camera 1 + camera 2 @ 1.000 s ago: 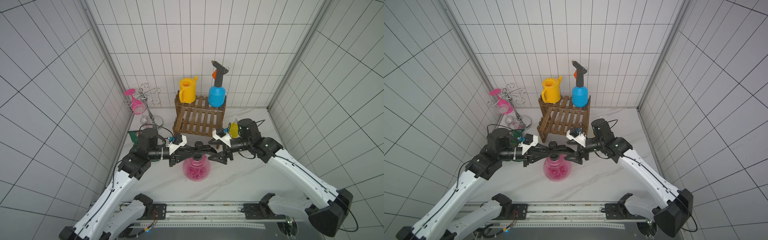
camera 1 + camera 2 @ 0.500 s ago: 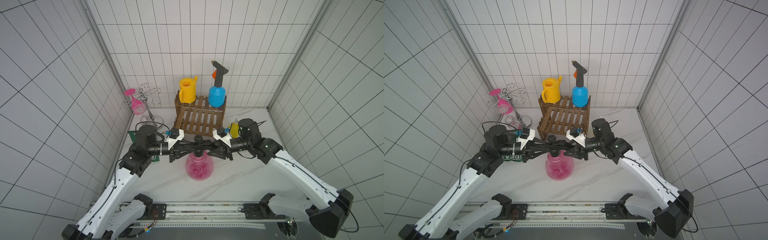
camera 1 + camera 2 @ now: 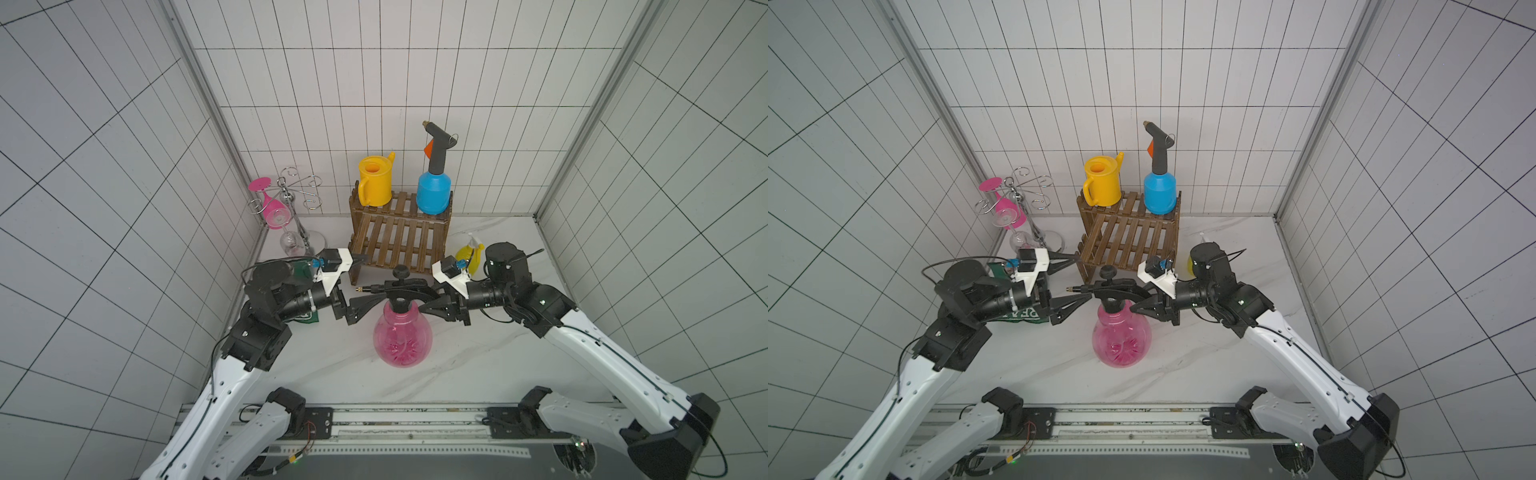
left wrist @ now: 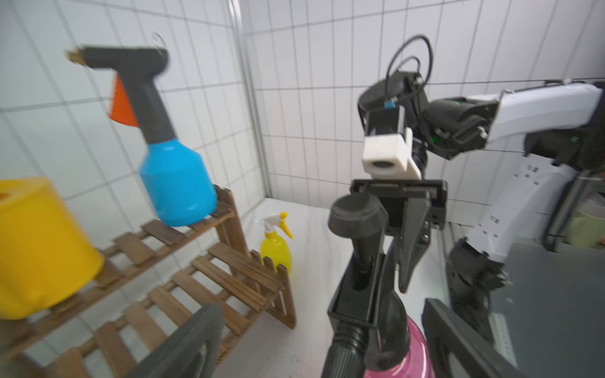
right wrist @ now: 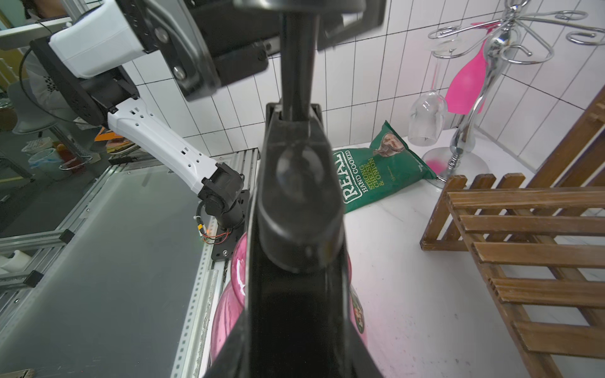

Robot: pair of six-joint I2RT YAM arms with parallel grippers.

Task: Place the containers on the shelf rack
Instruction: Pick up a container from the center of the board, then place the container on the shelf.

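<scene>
The round clear-pink sprayer (image 3: 402,340) (image 3: 1121,338) is upright in front of the dark wooden shelf rack (image 3: 399,237) (image 3: 1129,239). My right gripper (image 3: 424,303) (image 5: 294,343) is shut on its black pump handle (image 3: 409,286) (image 5: 294,196). My left gripper (image 3: 360,284) (image 4: 322,340) stands open, its fingers on either side of the nozzle without touching it. The yellow watering can (image 3: 376,180) (image 4: 36,245) and the blue bottle (image 3: 433,193) (image 4: 176,183) stand on the rack's top tier. The small yellow bottle (image 3: 469,253) (image 4: 276,248) stands on the table right of the rack.
A chrome glass stand (image 3: 291,208) with a pink wine glass (image 3: 272,208) and a clear glass (image 3: 291,245) stands at the back left. A green crisp bag (image 5: 376,170) lies under my left arm. Tiled walls close in on three sides.
The right gripper moved in and shut on the pump handle. The left gripper, which had been shut on the pump head, has let go and opened wide.
</scene>
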